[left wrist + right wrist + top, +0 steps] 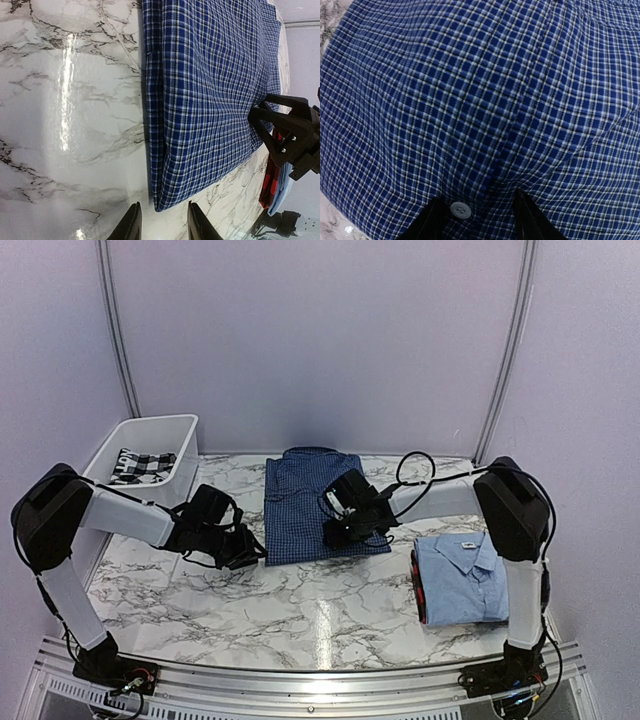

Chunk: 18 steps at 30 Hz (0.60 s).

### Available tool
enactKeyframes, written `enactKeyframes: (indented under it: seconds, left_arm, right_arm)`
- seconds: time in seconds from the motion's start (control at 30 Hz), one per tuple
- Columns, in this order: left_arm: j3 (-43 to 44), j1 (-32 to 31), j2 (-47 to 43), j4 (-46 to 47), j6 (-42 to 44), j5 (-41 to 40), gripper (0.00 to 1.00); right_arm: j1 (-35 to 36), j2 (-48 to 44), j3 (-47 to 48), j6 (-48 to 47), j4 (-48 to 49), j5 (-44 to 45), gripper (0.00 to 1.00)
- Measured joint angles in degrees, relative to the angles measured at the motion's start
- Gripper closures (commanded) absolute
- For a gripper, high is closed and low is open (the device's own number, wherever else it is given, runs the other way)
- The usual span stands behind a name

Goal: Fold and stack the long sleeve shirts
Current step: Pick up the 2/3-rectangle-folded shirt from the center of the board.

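Three shirts on a white marble-patterned table (pixel 250 610), with both grippers at the dark one.
Nearest, at the right, a plain light blue collared shirt (pixel 460 580) is seen folded on a red-and-black one. Farther in, at the centre, a dark blue fine-checked button-up shirt (pixel 300 505) is laid flat; the left gripper (pixel 162 222) is held at its near left corner, jaws parted, nothing pinched. The right gripper (pixel 477 210) is set on the cloth, jaws spread astride a white button (pixel 460 210).
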Motion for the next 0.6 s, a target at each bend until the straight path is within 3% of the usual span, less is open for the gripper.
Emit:
enactKeyframes:
  seconds: [0.37,0.6]
  left_arm:
    - [0.44,-2.23,0.09,-1.49,1.03,-4.13,0.63]
    - [1.77,-4.07,1.38,-2.29,1.11,-5.55,0.67]
  right_arm:
    - [2.08,0.79,0.5,0.02,-0.57,6.19,0.45]
    - [2.38,0.79,0.61,0.02,-0.87,7.08,0.43]
